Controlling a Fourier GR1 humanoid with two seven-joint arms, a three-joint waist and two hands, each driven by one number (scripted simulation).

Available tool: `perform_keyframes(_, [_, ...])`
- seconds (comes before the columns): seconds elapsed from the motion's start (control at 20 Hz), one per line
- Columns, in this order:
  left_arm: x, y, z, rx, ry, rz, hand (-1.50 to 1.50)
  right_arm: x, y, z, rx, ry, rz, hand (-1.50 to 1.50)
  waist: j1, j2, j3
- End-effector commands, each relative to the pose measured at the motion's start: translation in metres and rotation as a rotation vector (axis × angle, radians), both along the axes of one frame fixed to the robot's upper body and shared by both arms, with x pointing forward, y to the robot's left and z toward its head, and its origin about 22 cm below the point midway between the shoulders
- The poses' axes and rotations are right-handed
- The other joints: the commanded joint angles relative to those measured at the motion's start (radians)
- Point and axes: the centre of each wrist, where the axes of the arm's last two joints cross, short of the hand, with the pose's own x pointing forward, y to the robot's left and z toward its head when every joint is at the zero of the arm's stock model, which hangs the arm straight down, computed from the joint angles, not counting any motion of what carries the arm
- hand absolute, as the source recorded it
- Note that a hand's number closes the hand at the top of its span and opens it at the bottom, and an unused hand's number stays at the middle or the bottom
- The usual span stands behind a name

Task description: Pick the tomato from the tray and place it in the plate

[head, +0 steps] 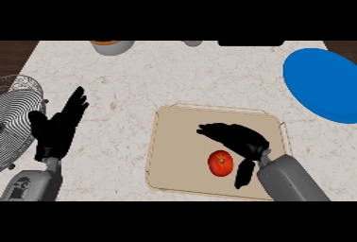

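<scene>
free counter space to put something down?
Bare patches: between the left robot hand and the tray; above the tray toward the bowl; between tray and blue plate. Crowded: tray, with tomato under the right robot hand.

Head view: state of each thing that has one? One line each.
tomato: on the tray, not grasped
tray: flat on the counter, holds only the tomato
blue plate: nothing on it
right hand: open, over the tray beside the tomato
left hand: open, resting at the view's left

Glossy red tomato (220, 163) on a matt tan tray (180, 142), speckled stone counter (174, 75).
</scene>
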Motion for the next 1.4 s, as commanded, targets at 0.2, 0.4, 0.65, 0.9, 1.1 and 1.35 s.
perform_keyframes(0.2, [-0.004, 0.001, -0.003, 0.001, -0.008, 0.011, 0.0, -0.002, 0.002, -0.027, -0.067, 0.001, 0.044, -1.5, 0.001, 0.001, 0.0])
perform_keyframes(0.4, [0.008, 0.007, -0.001, -0.013, -0.007, -0.003, 0.0, -0.004, 0.01, -0.022, -0.117, 0.039, 0.177, 1.5, -0.001, 0.001, 0.0])
perform_keyframes(0.65, [0.012, -0.004, 0.004, 0.007, -0.022, 0.009, 0.0, -0.012, 0.012, -0.038, -0.042, 0.03, 0.188, 1.5, -0.002, 0.001, 0.0])
perform_keyframes(0.9, [0.003, -0.001, 0.006, 0.005, -0.008, -0.007, 0.0, -0.017, 0.019, -0.03, 0.02, -0.002, 0.152, 1.5, -0.002, 0.0, 0.0])
perform_keyframes(1.1, [0.0, -0.012, 0.0, -0.002, -0.003, -0.009, 0.0, 0.031, -0.004, -0.01, 0.006, -0.033, -0.279, 1.5, 0.006, 0.011, 0.001])
perform_keyframes(1.35, [0.006, -0.012, 0.005, -0.008, -0.016, -0.014, 0.0, 0.074, -0.023, 0.032, -0.021, -0.188, -0.752, 1.5, 0.025, 0.019, 0.001])
